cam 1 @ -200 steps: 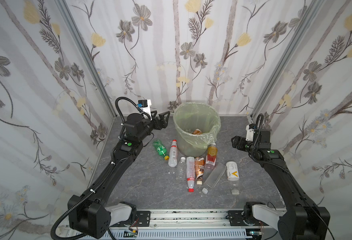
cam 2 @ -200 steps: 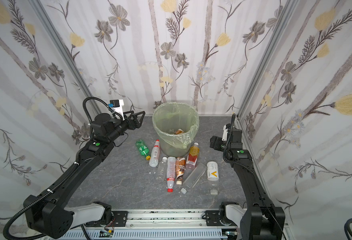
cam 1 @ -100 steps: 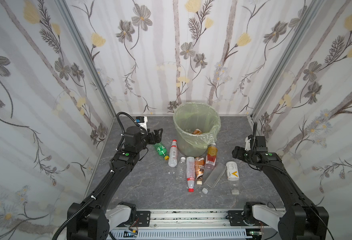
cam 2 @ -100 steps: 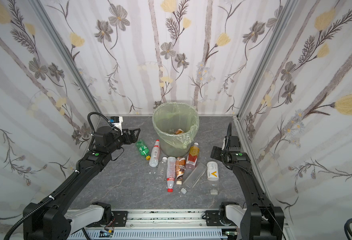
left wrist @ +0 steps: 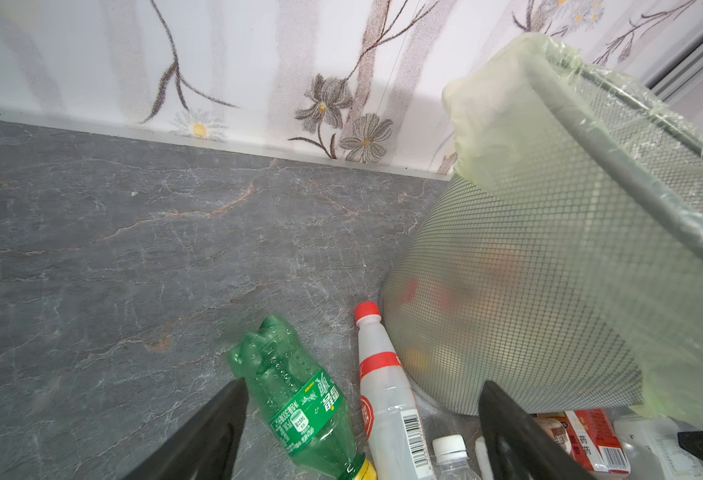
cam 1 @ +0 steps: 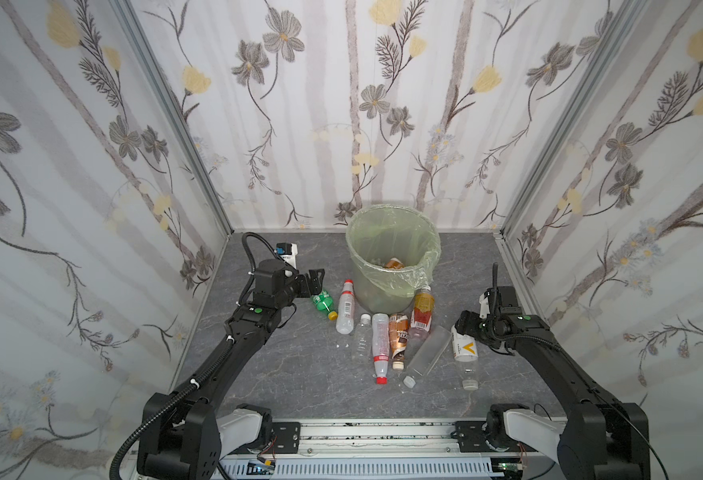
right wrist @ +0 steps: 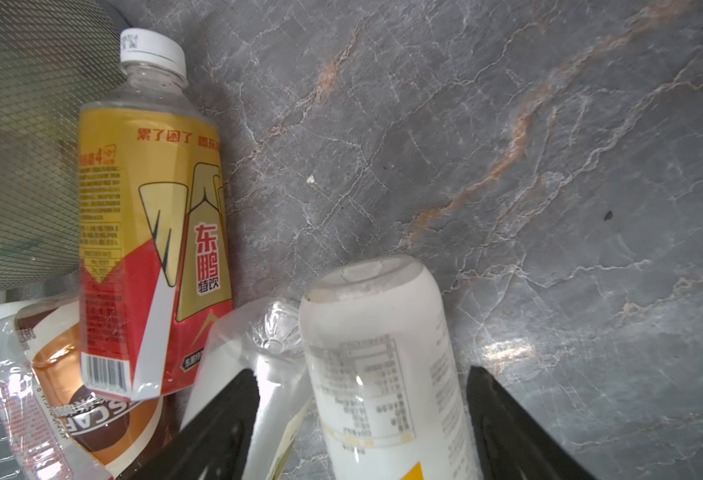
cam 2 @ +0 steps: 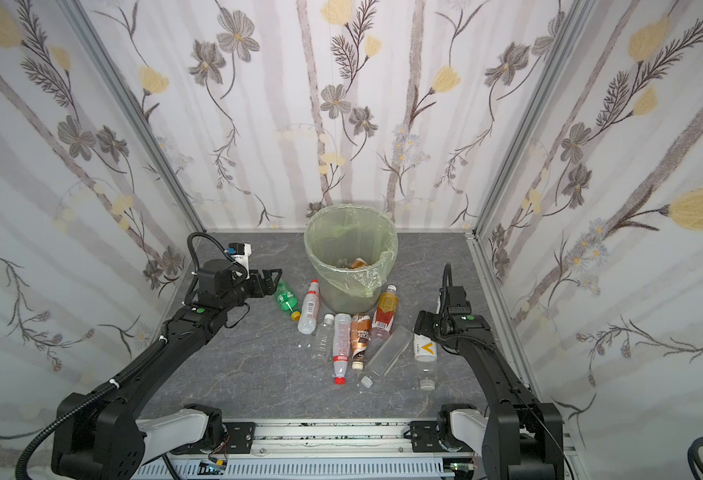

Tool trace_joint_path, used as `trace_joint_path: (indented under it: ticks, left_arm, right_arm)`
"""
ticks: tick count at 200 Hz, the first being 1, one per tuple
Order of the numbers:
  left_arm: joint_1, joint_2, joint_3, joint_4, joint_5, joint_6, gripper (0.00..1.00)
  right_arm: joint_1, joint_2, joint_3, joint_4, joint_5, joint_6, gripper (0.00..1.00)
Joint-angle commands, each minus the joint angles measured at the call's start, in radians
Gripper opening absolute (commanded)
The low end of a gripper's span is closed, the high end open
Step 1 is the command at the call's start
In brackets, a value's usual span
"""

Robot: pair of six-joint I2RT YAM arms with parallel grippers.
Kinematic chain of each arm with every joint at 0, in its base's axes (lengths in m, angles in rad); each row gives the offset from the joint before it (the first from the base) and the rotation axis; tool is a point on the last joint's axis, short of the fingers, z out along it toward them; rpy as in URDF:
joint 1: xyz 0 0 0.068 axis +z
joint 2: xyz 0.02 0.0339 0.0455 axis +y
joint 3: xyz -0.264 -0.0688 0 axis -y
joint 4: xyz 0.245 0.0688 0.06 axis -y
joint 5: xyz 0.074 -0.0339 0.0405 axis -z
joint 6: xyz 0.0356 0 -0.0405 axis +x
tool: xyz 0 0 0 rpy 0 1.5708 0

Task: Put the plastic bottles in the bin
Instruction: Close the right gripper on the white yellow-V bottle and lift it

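The bin (cam 1: 391, 257) (cam 2: 350, 257) stands at the back middle, with an amber bottle inside. Several plastic bottles lie in front of it. My left gripper (cam 1: 314, 280) (left wrist: 362, 386) hangs open low over the green bottle (cam 1: 323, 303) (left wrist: 300, 399) and the red-capped white bottle (cam 1: 345, 307) (left wrist: 387, 399). My right gripper (cam 1: 462, 328) (right wrist: 360, 372) is open and straddles the base end of the white-labelled bottle (cam 1: 464, 349) (right wrist: 383, 365), with small gaps on both sides. A yellow-and-red labelled bottle (right wrist: 150, 249) leans by the bin's mesh wall (right wrist: 17, 166).
A small clear bottle (cam 1: 362, 336), a red-capped clear one (cam 1: 379, 349), a brown coffee bottle (cam 1: 397, 336) and a big frosted bottle (cam 1: 426, 353) lie side by side. Papered walls close in on three sides; a metal rail (cam 1: 366, 436) runs along the front.
Both arms have come down to the floor. The left gripper left the bin's rim for the green bottle. The right gripper dropped over the white-labelled bottle and its jaws narrowed.
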Motion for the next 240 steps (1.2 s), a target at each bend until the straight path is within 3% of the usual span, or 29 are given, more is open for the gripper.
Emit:
trace_joint_path:
  ticks: [1, 175, 240]
  left_arm:
    - [0.004, -0.003, -0.011, 0.015, 0.007, 0.001, 0.89]
    - [0.018, -0.061, -0.064, 0.016, 0.02, -0.013, 0.89]
    - [0.02, -0.051, -0.055, 0.016, 0.023, -0.016, 0.88]
  right_arm:
    - [0.01, 0.013, -0.013, 0.049, -0.007, 0.013, 0.8]
    - [0.03, 0.174, -0.067, 0.171, 0.076, 0.029, 0.71]
    - [0.036, 0.121, -0.047, 0.172, 0.145, 0.03, 0.56]
